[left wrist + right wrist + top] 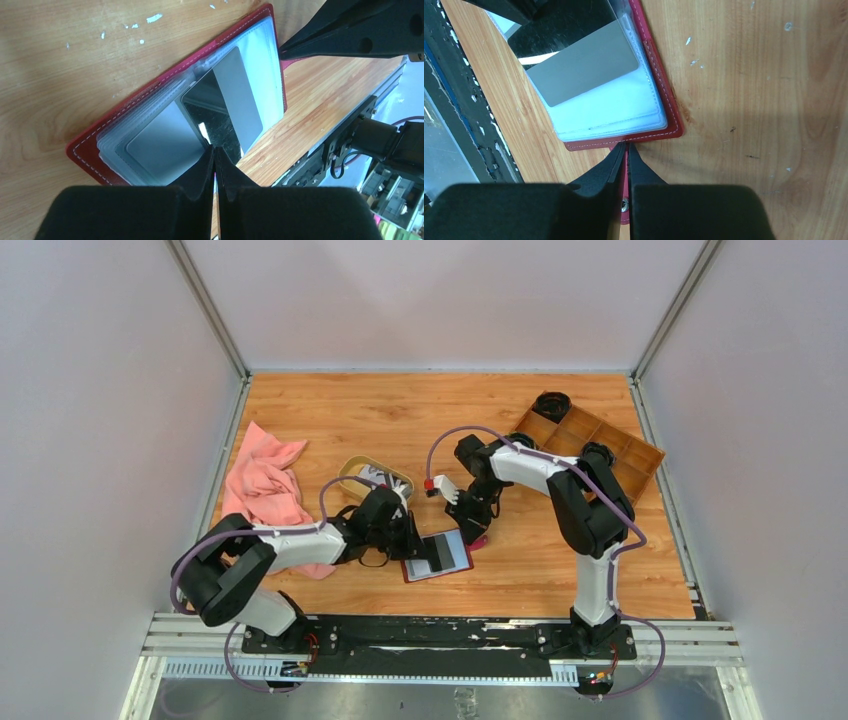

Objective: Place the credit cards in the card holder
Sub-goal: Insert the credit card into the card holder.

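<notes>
Left wrist | our left gripper [215, 152] jaws pinch the black card [212, 115], we judge to feed a pocket | right gripper [626, 150] pinches the snap tab [624, 197], likely anchoring the card holder [670, 107].

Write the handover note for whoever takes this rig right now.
Left gripper: shut on the edge of a black card, which lies slanted over the open card holder.
Right gripper: shut on the holder's snap tab, pinning it.
Done: a grey card sits in a pocket.
Left: slide the black card in, then check the dish for more.
</notes>
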You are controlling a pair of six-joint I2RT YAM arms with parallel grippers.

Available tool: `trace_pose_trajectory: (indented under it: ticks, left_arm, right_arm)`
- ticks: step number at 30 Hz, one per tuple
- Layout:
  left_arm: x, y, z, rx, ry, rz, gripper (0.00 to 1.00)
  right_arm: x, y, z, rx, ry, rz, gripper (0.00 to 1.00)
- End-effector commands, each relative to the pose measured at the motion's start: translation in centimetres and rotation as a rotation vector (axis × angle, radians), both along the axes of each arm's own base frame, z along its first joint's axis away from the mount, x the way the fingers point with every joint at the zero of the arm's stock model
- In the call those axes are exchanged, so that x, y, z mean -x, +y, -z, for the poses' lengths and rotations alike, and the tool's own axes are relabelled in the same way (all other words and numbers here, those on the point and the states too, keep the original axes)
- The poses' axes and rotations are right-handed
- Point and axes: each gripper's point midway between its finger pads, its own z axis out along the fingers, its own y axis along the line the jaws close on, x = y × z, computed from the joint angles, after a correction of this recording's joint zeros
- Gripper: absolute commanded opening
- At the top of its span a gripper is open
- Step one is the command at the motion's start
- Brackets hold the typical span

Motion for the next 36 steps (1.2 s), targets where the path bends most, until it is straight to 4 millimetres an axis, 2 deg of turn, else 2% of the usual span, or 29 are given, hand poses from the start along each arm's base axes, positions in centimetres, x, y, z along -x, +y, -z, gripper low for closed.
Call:
trace_pose_trajectory:
  ticks: [1, 24, 32, 36]
  left_arm:
    - [0.3, 0.6, 1.8, -0.081, 0.024, 0.013, 0.04]
    - [-0.9, -0.7, 2.3, -0.096, 0.028, 0.020, 0.06]
    - [-1.4, -1.2, 1.1, -0.070, 0.003, 0.018, 0.09]
    - [-1.7, -0.9, -0.8, -0.041, -0.056, -0.001, 0.15]
  right_arm:
    - [0.9, -0.2, 0.5, 0.032, 0.046, -0.017, 0.09]
    - [1.0, 0.2, 0.1, 0.016, 0.055, -0.007, 0.09]
    - [0.9, 0.4, -0.4, -0.002, 0.055, -0.005, 0.09]
    - [0.9, 0.5, -0.7, -0.011, 0.054, -0.003, 0.10]
